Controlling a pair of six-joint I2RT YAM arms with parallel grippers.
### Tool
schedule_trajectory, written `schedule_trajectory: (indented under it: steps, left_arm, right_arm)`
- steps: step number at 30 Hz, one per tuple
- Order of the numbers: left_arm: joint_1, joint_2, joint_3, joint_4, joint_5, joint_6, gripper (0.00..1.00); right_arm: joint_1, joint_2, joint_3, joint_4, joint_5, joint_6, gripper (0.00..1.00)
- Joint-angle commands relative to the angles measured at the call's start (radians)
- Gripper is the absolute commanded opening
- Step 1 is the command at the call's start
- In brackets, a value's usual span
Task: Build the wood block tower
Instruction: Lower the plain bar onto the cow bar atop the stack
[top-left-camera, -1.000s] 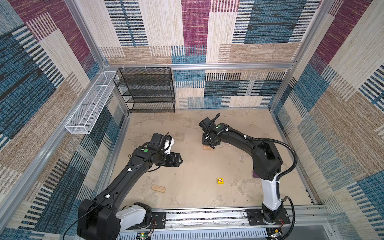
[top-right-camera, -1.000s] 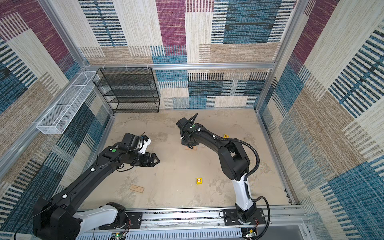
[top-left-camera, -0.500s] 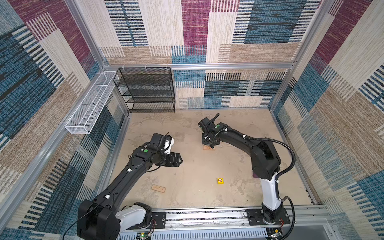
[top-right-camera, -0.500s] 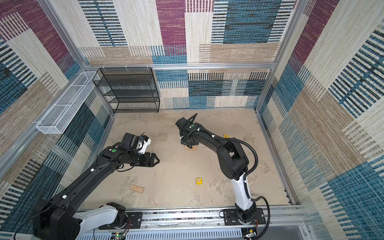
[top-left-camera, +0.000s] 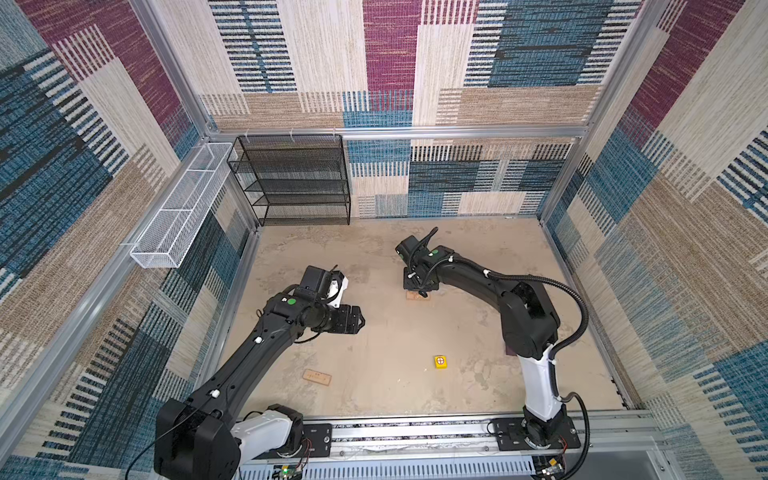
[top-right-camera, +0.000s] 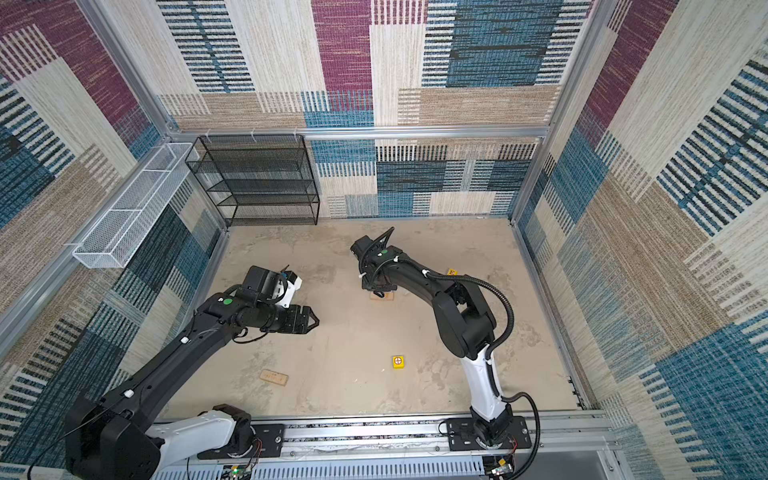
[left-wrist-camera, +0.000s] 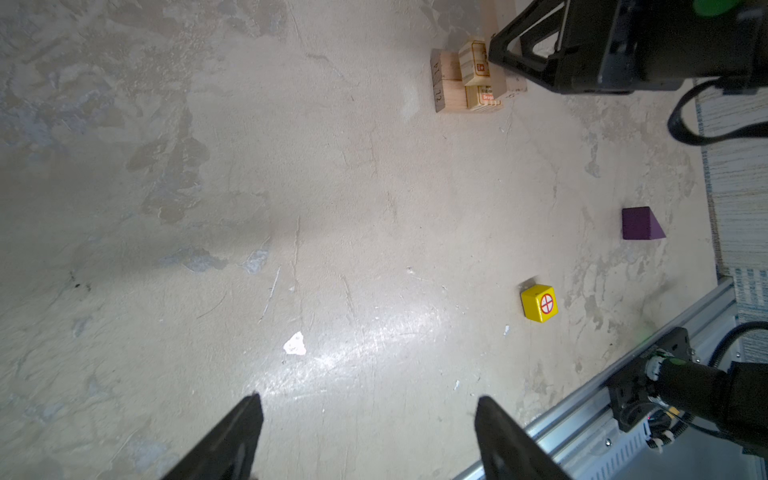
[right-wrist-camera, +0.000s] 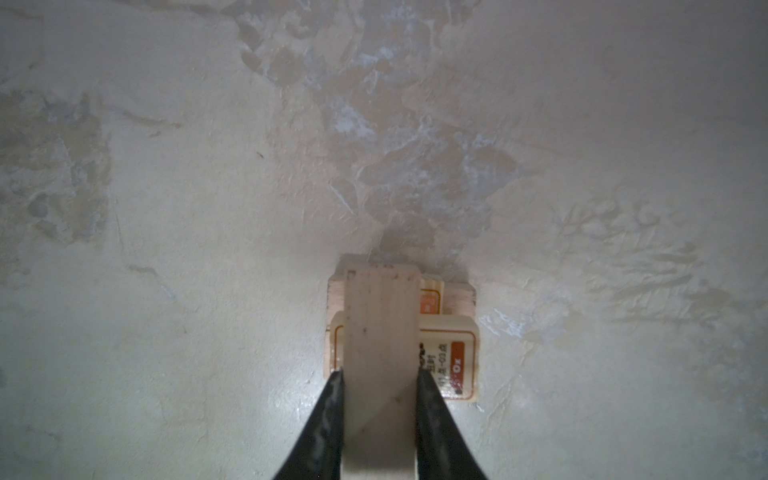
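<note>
My right gripper (right-wrist-camera: 380, 370) is shut on a plain tan plank (right-wrist-camera: 382, 316), held on top of the tower (top-left-camera: 415, 296). The tower is a low stack: the plain plank lies crosswise over printed wood blocks (right-wrist-camera: 459, 297). In both top views the right gripper (top-right-camera: 378, 286) hides most of the stack (top-right-camera: 384, 296). My left gripper (left-wrist-camera: 368, 400) hangs open and empty above bare floor, left of centre (top-left-camera: 360, 322). A yellow cube (top-left-camera: 441, 361) sits toward the front. Another yellow cube (top-right-camera: 452, 272) peeks out behind the right arm. The purple wedge (left-wrist-camera: 640, 224) lies near the right wall. A loose plank (top-left-camera: 317, 377) rests front left.
A black wire shelf (top-left-camera: 299, 178) stands against the back wall at the left. A white wire basket (top-left-camera: 178, 208) hangs on the left wall. The metal rail (top-left-camera: 415, 432) carrying both arm bases runs along the front edge. Patterned walls enclose the floor.
The right arm has come down very slightly over the stack, still holding the plank. The left arm has not moved.
</note>
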Motion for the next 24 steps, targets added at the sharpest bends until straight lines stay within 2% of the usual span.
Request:
schedule_trajectory:
  steps: [1,24]
  left_arm:
    - [0.001,-0.002,0.000,0.007,-0.001,0.030,0.85]
    - [0.001,-0.002,0.000,0.008,-0.003,0.030,0.85]
  right_arm:
    - [-0.001,0.004,0.009,-0.001,0.002,-0.004,0.39]
    - [0.000,0.004,0.010,0.000,-0.008,-0.015,0.37]
